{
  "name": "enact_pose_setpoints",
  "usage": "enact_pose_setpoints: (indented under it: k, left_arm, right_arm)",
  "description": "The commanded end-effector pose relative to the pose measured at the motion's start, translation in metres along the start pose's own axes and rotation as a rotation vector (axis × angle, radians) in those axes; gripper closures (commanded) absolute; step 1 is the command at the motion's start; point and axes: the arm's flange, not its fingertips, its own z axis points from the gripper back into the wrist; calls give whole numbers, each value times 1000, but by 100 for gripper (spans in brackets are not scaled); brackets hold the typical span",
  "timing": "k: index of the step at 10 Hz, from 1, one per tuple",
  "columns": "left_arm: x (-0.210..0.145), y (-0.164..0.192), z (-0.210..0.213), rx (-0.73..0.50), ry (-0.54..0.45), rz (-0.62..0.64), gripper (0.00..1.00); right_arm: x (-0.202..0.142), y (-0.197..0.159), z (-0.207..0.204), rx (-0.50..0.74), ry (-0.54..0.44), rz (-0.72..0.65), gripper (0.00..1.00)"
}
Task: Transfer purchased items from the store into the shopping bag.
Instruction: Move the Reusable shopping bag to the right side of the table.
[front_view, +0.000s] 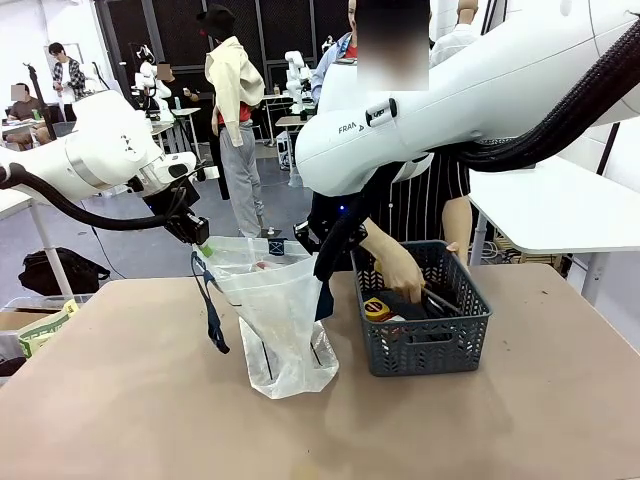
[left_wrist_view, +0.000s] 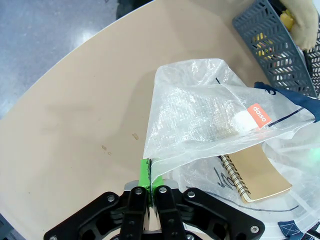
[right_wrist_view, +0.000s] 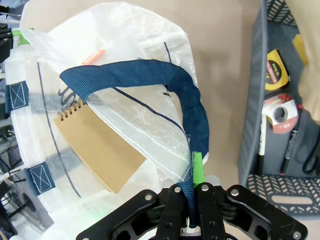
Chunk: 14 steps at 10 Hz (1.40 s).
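Observation:
The shopping bag (front_view: 272, 310) stands open on the table, translucent white with navy handles. My left gripper (front_view: 197, 236) is shut on the bag's left rim (left_wrist_view: 150, 160). My right gripper (front_view: 318, 255) is shut on a navy handle (right_wrist_view: 192, 120) at the right rim. A brown spiral notebook (right_wrist_view: 97, 147) lies inside the bag (left_wrist_view: 210, 115), and the notebook (left_wrist_view: 257, 172) shows through the open mouth from the left side too. The store (front_view: 425, 310), a dark grey mesh basket, sits right of the bag. A person's hand (front_view: 398, 268) reaches into it. A yellow tape measure (right_wrist_view: 276, 66), a tape roll (right_wrist_view: 280, 112) and pens (right_wrist_view: 291, 145) lie inside.
The tan table (front_view: 120, 400) has free room at the front and left. A white table (front_view: 560, 205) stands at the far right. A dark bag (front_view: 55, 270) lies on the floor to the left, beside a box (front_view: 35, 325).

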Motion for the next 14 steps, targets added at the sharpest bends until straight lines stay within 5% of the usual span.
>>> enact_pose_setpoints:
  k: [1,14]
  left_arm:
    - [-4,2,3,8,3,7,100]
    - [-4,2,3,8,3,7,100]
  right_arm:
    - [0,-3,1,11,4,-11,100]
    - [0,-3,1,11,4,-11,100]
